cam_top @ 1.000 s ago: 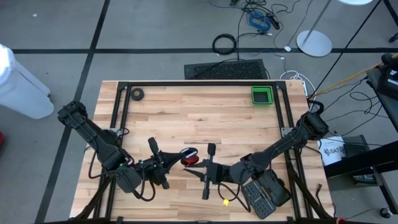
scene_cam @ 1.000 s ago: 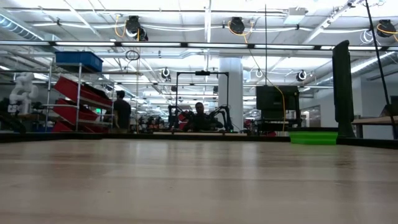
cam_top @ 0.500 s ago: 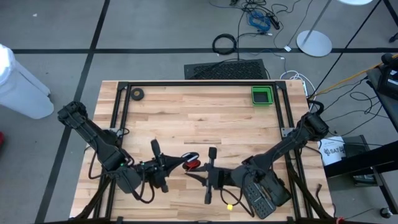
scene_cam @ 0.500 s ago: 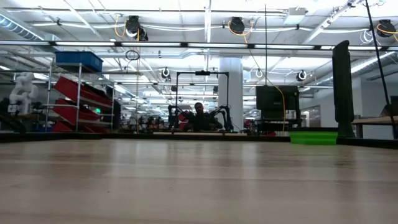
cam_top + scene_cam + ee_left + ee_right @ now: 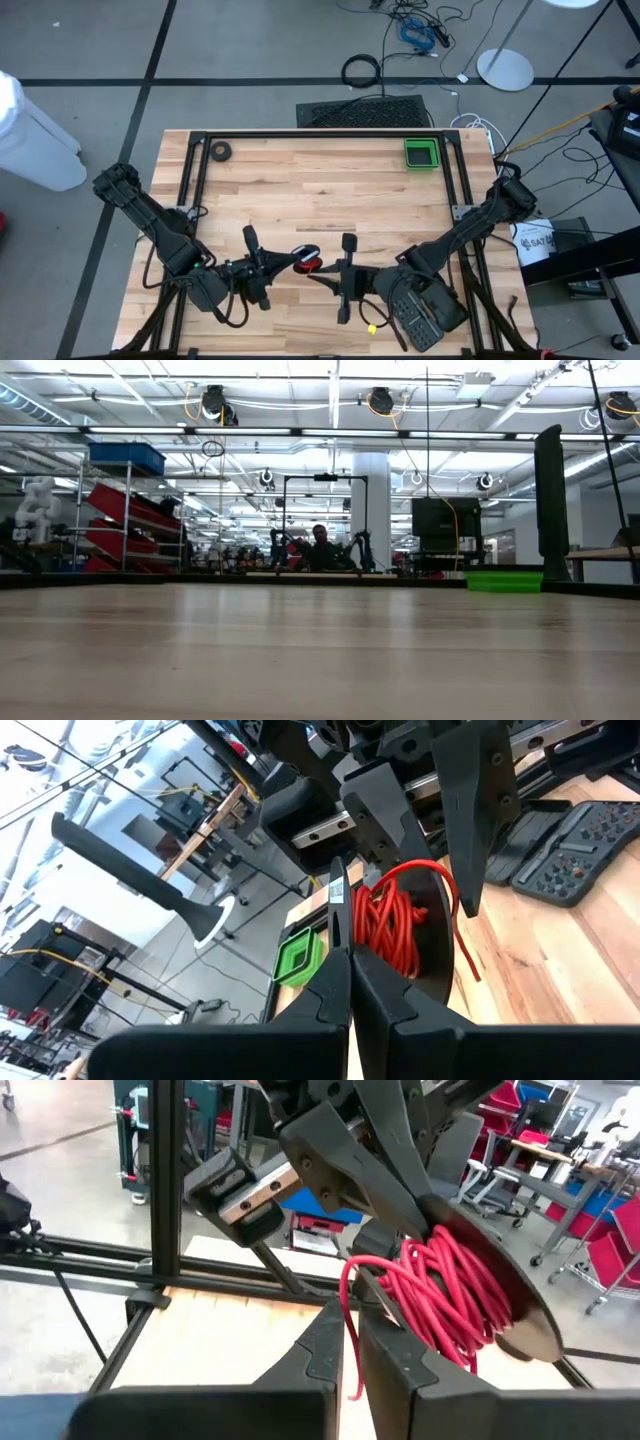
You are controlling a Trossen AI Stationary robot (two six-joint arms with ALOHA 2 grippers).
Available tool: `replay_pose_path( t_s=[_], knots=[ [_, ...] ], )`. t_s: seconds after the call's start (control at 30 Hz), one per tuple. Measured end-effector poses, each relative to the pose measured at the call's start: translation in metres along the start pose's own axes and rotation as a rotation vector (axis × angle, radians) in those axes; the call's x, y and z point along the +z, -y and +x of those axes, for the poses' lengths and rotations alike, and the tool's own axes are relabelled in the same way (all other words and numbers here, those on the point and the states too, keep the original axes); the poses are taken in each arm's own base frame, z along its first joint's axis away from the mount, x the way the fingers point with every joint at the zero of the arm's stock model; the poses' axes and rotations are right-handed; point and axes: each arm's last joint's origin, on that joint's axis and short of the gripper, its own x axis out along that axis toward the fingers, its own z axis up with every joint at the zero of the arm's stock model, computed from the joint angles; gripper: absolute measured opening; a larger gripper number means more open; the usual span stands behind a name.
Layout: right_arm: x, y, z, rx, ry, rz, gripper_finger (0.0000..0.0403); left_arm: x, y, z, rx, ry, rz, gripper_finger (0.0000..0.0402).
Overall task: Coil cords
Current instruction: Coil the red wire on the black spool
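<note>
at the near edge of the table (image 5: 320,200) i have both arms raised and facing each other. my left gripper (image 5: 272,266) is pinched tight on the cords (image 5: 305,264), a small red coil on a dark round spool, held well above the wood between the two arms. up close, its fingers (image 5: 335,990) meet at the spool's rim. my right gripper (image 5: 322,281) sits just beside the coil, its fingers (image 5: 330,1342) pressed together with a red loop of wire passing at them. farther back, the green tray (image 5: 421,153) is at the far right corner and a dark tape roll (image 5: 220,152) at the far left.
</note>
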Motion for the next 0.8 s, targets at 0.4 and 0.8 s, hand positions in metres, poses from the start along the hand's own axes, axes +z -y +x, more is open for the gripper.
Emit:
replay_pose_path(
  t_s=[0.4, 0.8],
  knots=[
    [0.01, -0.009, -0.012, 0.039, -0.024, -0.065, 0.0024, 0.0, 0.001, 0.0, -0.011, 0.006, 0.0, 0.0002],
    [0.025, -0.014, -0.022, 0.046, -0.072, -0.054, 0.0024, 0.0, 0.001, 0.0, -0.025, 0.013, 0.0, 0.0002]
  ],
)
